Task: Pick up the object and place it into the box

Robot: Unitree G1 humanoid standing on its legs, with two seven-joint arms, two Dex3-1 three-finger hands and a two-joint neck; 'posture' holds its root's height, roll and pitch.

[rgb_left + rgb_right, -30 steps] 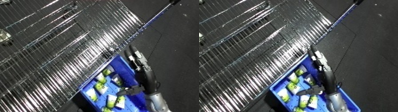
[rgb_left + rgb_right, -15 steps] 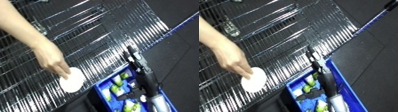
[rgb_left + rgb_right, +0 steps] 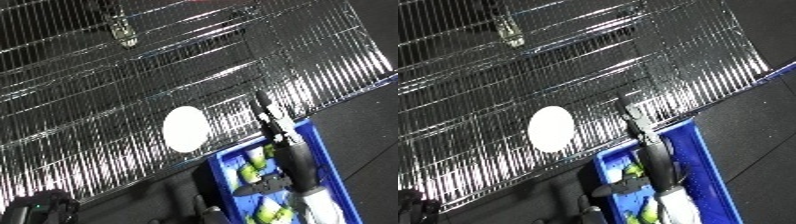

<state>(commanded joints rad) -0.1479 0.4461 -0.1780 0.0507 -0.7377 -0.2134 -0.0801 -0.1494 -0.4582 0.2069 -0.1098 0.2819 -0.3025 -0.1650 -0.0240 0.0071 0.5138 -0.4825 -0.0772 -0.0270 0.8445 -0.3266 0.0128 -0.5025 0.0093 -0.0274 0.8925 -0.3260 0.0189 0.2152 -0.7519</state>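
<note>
— What fills the view?
— A wire rack (image 3: 133, 90), with a white disc (image 3: 186, 128) lying on it near its edge.
— And the bin (image 3: 324, 165)?
— Blue, just below the rack, holding yellow-green items (image 3: 253, 165).
— The hand (image 3: 271, 122)?
— Right one reaches over the bin to the rack edge; its fingers' state I cannot tell.

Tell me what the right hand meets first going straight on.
Probably only the wire rack: the right hand points up across its mesh. The white round object lies left of that line, apparently missed, though depth is unclear.
</note>
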